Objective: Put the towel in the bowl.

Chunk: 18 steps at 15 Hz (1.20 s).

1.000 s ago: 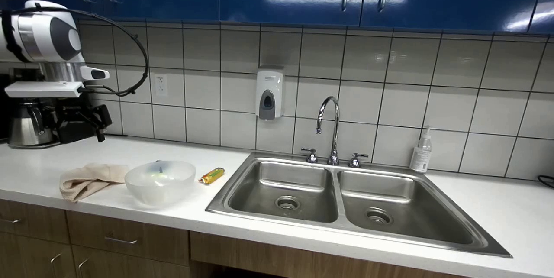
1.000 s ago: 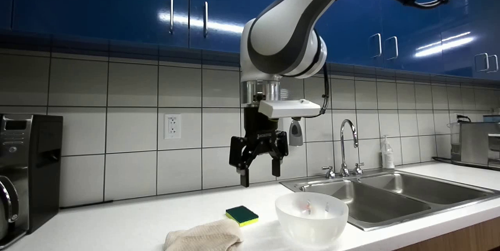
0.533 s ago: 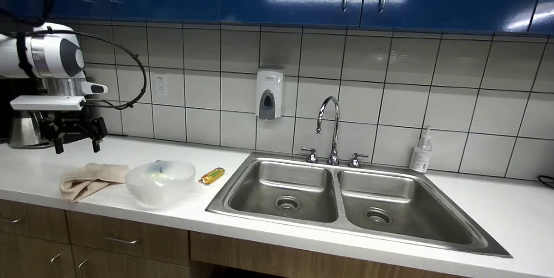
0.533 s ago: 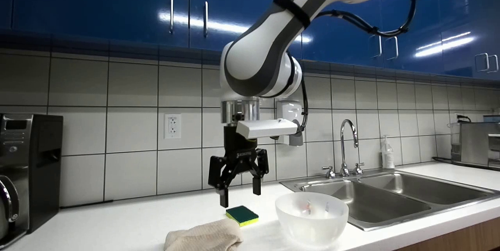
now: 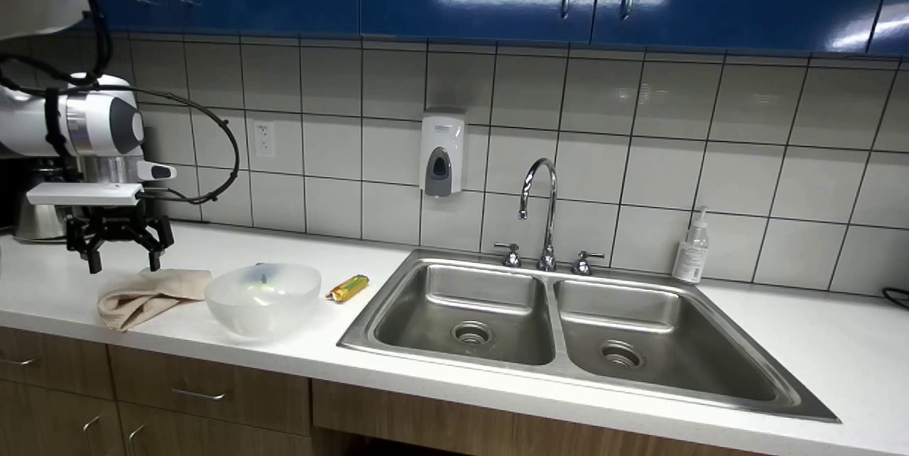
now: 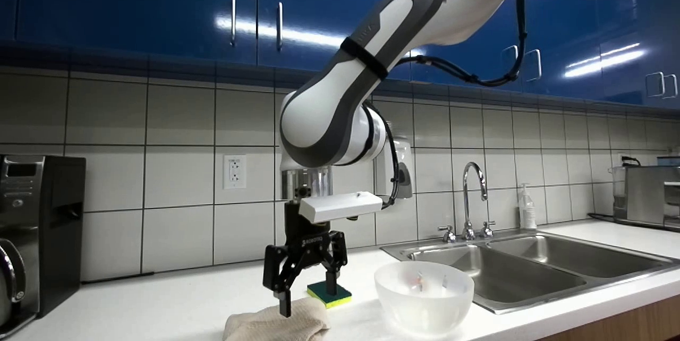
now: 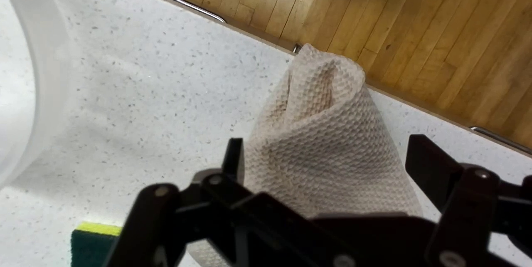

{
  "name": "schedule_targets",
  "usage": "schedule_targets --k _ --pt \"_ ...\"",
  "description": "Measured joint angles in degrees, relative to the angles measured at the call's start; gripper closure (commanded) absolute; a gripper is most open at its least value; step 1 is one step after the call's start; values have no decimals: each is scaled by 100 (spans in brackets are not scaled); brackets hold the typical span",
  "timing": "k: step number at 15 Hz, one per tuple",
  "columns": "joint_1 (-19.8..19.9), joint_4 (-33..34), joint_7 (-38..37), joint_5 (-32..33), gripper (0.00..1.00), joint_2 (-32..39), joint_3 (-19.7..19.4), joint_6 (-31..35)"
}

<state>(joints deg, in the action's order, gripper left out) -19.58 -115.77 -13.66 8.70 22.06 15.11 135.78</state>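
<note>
Black from palm to fingertips, the Robotiq gripper (image 6: 308, 299) points straight down, its fingers spread well apart and holding nothing. Beige waffle-weave cloth fills the gap between them in the wrist view: the towel (image 7: 324, 163), loosely bunched on the speckled white countertop (image 7: 166, 92), one end reaching the front edge. The fingertips look to be just above it, though contact at the nearer one cannot be ruled out.

I judge this to be the approach, before any grasp; the placing is wholly undone. The next move calls for a short, straight descent until the fingers straddle a raised fold, then a firm squeeze, and a lift high enough for the trailing end to clear the rim of the frosted translucent bowl (image 6: 425, 310).

Close by the gripper lies a green-and-yellow scouring sponge (image 6: 317, 291), partly behind one finger in an exterior view; the descent should keep clear of it. Farther out, the bowl stands upright, near the towel but apart from it; coloured patches show there, and whether they lie inside or come through its wall I cannot tell. On the side away from the towel are a yellow-wrapped bar (image 5: 348, 288) and, beyond, the stainless double sink (image 5: 388, 300) with its gooseneck faucet (image 5: 551, 229).
</note>
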Motion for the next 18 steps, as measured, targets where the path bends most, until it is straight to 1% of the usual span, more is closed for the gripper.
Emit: schedule_targets --k 7,18 --pt "-306 443 -1 87 0 502 -257 -14" --pt "-411 990 -4 87 0 1197 -578 -14"
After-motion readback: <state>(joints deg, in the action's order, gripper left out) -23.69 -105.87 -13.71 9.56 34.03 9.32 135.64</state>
